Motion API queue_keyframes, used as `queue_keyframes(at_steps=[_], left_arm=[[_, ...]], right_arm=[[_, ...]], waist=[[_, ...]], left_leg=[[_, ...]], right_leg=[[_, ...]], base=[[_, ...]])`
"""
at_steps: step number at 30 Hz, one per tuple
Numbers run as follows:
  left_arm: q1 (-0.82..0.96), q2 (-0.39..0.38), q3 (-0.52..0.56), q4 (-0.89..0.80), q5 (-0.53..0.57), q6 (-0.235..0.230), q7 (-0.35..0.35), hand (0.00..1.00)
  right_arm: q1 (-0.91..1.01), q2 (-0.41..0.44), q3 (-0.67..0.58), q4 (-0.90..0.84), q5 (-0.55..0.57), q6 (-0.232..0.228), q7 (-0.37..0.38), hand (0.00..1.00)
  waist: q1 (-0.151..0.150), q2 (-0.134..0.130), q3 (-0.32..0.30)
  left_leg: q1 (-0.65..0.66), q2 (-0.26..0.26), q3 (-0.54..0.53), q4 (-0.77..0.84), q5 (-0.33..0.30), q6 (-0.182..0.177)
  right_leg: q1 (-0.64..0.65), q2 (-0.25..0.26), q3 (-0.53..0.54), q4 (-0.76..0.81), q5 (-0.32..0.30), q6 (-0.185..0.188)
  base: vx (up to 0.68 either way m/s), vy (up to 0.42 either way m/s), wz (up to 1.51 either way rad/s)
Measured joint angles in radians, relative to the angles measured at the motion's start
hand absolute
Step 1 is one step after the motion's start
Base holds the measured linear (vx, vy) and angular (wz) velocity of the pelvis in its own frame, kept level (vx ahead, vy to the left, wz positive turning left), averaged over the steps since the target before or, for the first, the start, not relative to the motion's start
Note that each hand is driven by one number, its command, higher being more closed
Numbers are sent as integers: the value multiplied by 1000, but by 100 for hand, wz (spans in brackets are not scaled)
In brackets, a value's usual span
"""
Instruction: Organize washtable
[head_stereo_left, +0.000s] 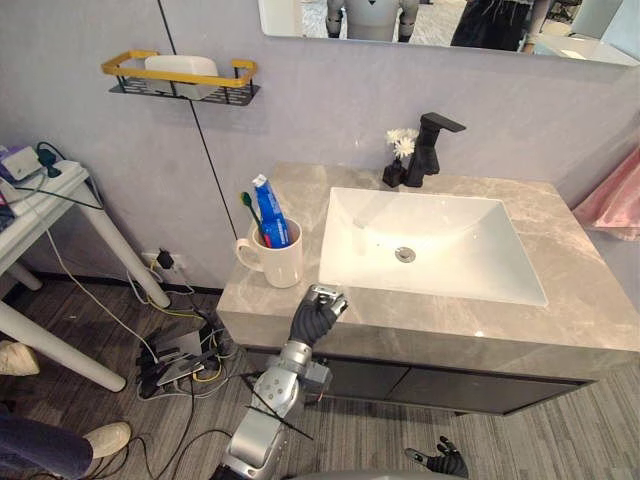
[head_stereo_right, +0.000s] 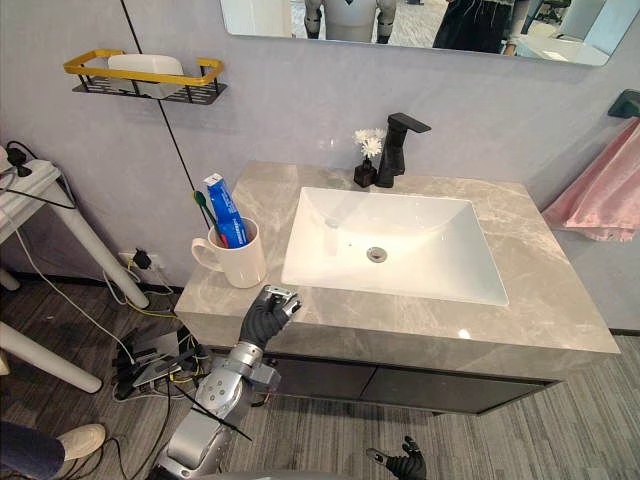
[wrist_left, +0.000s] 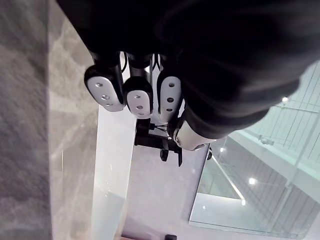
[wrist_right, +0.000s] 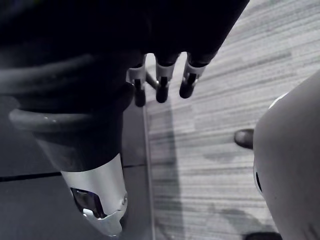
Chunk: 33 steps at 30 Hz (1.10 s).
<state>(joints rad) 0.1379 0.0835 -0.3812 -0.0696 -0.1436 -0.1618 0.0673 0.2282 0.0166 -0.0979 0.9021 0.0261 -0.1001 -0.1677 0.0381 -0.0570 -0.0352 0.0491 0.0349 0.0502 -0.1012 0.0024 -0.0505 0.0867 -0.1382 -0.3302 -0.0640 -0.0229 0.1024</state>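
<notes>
Fingers (wrist_left: 137, 97) of the left hand (head_stereo_left: 318, 316) are curled inward into a fist that holds nothing. The hand sits at the front edge of the grey stone counter (head_stereo_left: 580, 290), just in front of a white mug (head_stereo_left: 278, 260) and apart from it. The mug stands upright to the left of the white basin (head_stereo_left: 450, 220), with a blue toothpaste tube (head_stereo_left: 270, 212) and a green toothbrush (head_stereo_left: 247, 204) standing in it. Behind the basin is a black faucet (head_stereo_left: 430, 145), and just beside it a small dark vase of white flowers (head_stereo_left: 400, 150). On the wall to the left hangs a black and yellow rack (head_stereo_left: 180, 93) holding a white bar (head_stereo_left: 180, 68). A pink towel (head_stereo_left: 612, 200) hangs at the right. The right hand (head_stereo_left: 443, 462) hangs low above the wood-grain floor (wrist_right: 240, 75), fingers relaxed and loose.
</notes>
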Motion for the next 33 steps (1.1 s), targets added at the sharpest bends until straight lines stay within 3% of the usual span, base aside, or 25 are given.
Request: queue_keyframes(at_steps=[11,33], left_arm=[[80,-3,70,-14,0,0,18,100],[-4,-37,191,-16,28,5,112,100]], right_arm=[[1,3,39,-5,-27,-2,5,0],[10,3,68,-45,-37,-4,37,0]], waist=[[1,-18,5],[-24,-27,16]], left_leg=[[13,0,6,-1,0,0],[14,0,38,-1,0,1]], right_leg=[[15,0,1,-10,6,2],[10,3,34,-32,27,0]], base=[[-18,-1,-2],[-12,1,-4]])
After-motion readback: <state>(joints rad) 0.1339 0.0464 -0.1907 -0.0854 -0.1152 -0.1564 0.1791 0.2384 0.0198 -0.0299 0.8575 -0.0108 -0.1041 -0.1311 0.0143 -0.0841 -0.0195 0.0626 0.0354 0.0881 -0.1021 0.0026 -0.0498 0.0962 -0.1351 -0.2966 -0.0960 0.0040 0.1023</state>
